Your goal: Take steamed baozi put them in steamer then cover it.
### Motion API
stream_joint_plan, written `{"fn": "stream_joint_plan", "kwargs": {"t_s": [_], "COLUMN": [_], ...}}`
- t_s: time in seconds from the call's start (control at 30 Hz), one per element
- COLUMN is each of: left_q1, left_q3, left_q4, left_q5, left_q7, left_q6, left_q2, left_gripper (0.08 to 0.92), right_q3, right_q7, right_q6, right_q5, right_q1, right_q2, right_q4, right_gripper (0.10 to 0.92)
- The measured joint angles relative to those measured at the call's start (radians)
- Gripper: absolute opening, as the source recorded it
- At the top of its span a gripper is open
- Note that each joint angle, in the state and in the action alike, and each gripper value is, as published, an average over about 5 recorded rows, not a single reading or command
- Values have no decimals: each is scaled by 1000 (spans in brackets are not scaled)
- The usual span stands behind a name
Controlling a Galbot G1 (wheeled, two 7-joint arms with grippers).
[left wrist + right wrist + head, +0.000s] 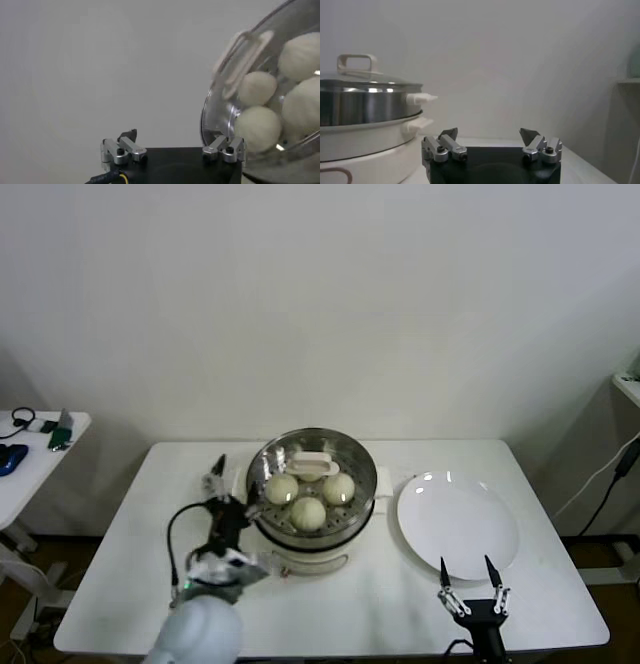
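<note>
Head view shows the steamer at the middle of the white table, with the glass lid already seated on it and three buns plainly visible through the glass; a fourth may sit behind the cream handle, but I cannot tell. The left gripper hangs just beside the pot's left rim with its jaws spread wide and nothing between them, one finger close against the steel wall. The right gripper is parked near the table's front edge, just in front of the bare white plate, jaws also wide and empty. The job looks all but finished, so what probably remains is clearing the left arm away; it would do well to back off to the side, away from the pot, so a fingertip cannot catch the lid rim or the side handle and shift the cover. A plain pale wall stands behind, and a second small table with dark bits sits off to the left.
</note>
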Motion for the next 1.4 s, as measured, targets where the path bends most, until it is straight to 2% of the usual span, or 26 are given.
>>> {"fn": "stream_joint_plan", "kwargs": {"t_s": [0.13,0.33,0.53,0.7,1.0,1.4], "left_q1": [77,189,279,321,365,399], "left_q3": [-171,-358,-437,-455,-467,-476], "left_q4": [6,81,186,277,400,449], "left_q5": [-269,-643,-880,-978,-1052,-1075], "left_q7": [-13,15,61,86,110,119], "left_q6": [-154,-488,-780,-949,-1085,-1138], "left_q2": [4,14,2,-21,-45,-59], "left_gripper": [823,823,823,823,823,823], "right_q3": [-1,0,4,9,4,3], "right_q7": [-2,-18,-41,-53,-63,-68], "right_q6": [-5,2,20,31,45,51], "right_q5": [10,45,91,121,154,168], "right_q1": [7,12,20,26,41,44], "right_q2": [-1,-11,-24,-28,-28,-31], "right_q4": [1,-14,-37,-56,-87,-94], "right_gripper": [823,823,823,823,823,823]}}
